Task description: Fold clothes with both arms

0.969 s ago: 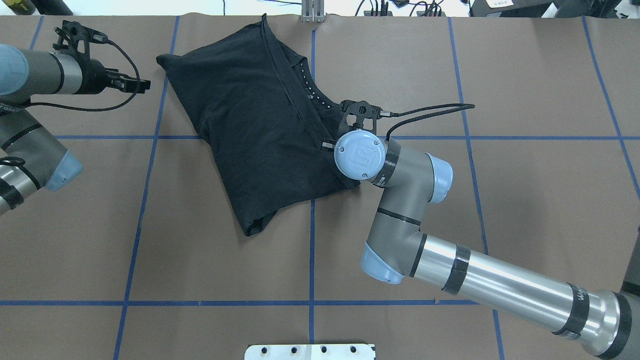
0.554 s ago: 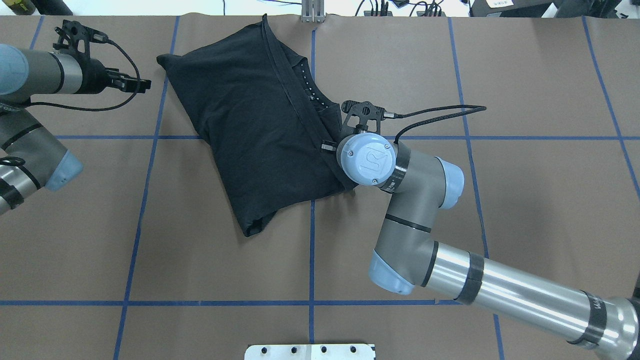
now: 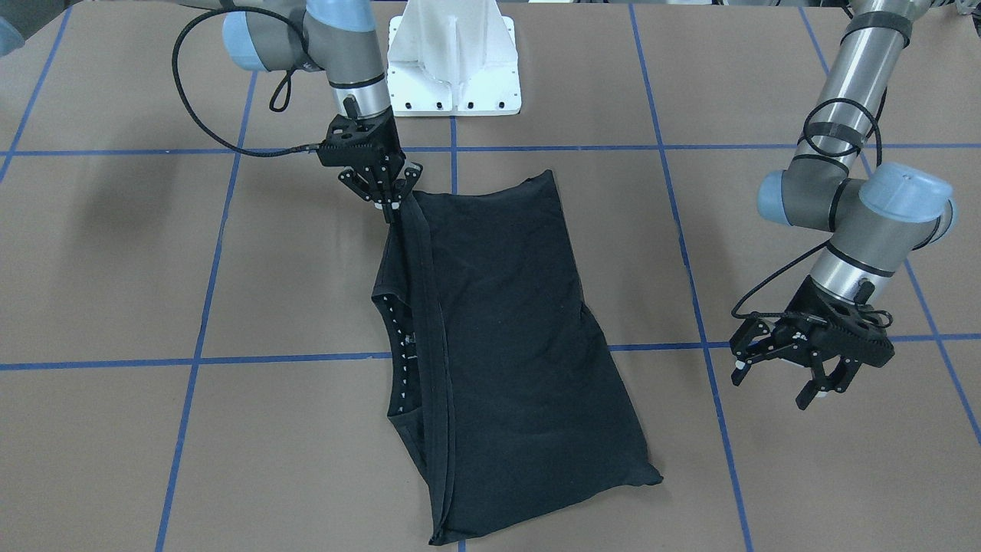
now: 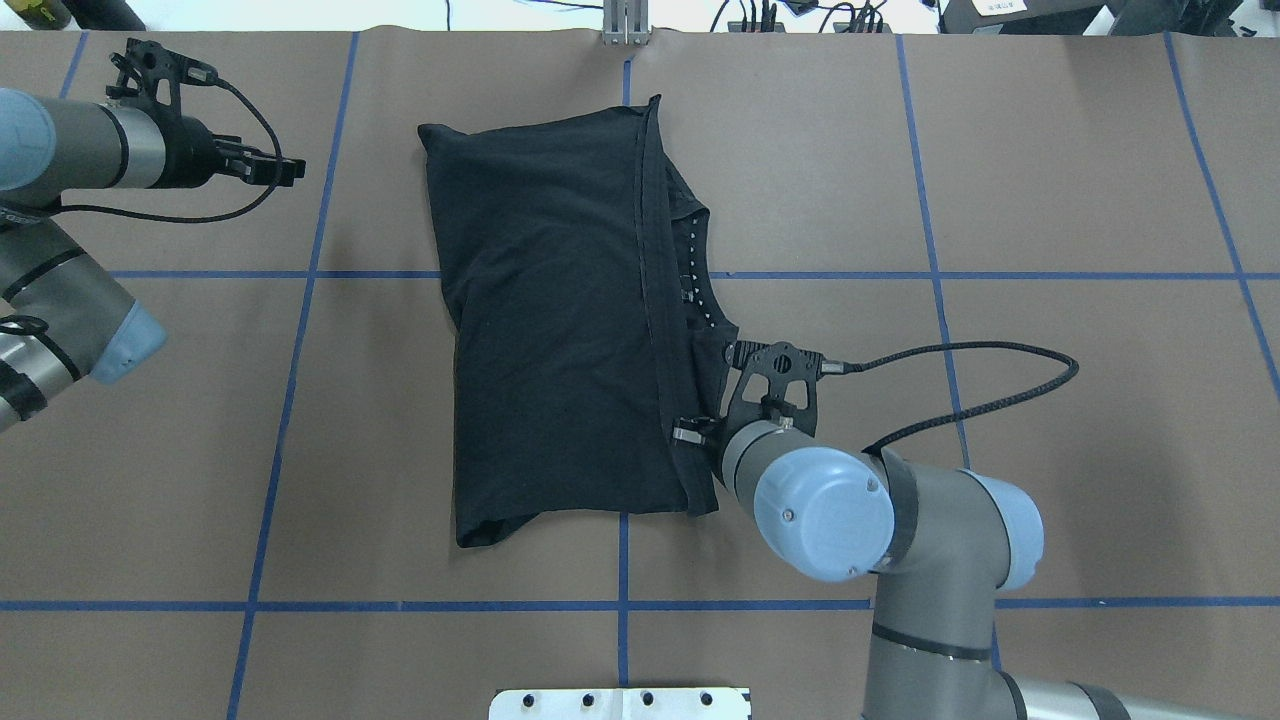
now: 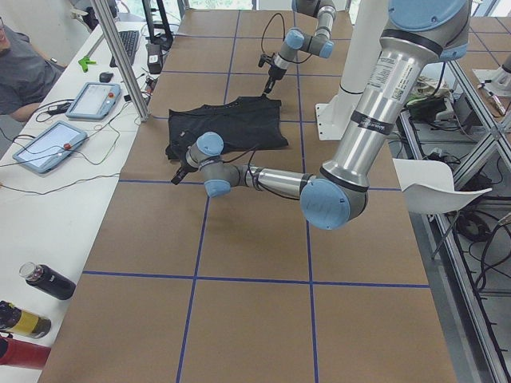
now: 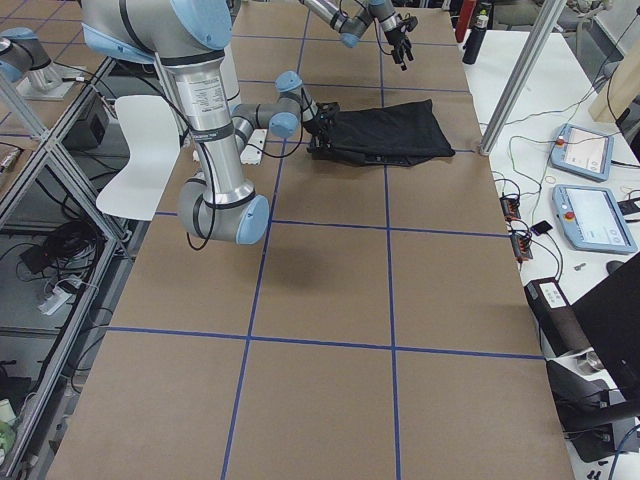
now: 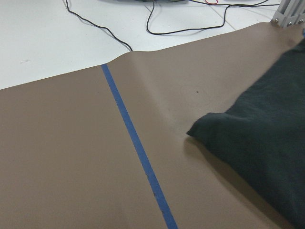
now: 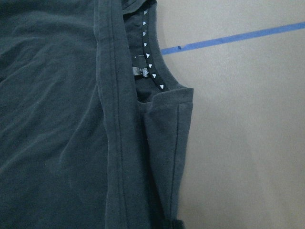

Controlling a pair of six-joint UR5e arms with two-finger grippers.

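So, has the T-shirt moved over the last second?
Yes. The T-shirt slid right and down in the overhead view: its upper-left corner, earlier over the blue tape line, now lies right of it.

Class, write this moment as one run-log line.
T-shirt: folded, on table | right gripper: shut on T-shirt corner | left gripper: open, clear of T-shirt

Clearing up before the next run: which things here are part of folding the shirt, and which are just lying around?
In the job: shirt; right gripper, pinching its corner; left gripper, open.
Lying about: tablets, bottles, keyboard.
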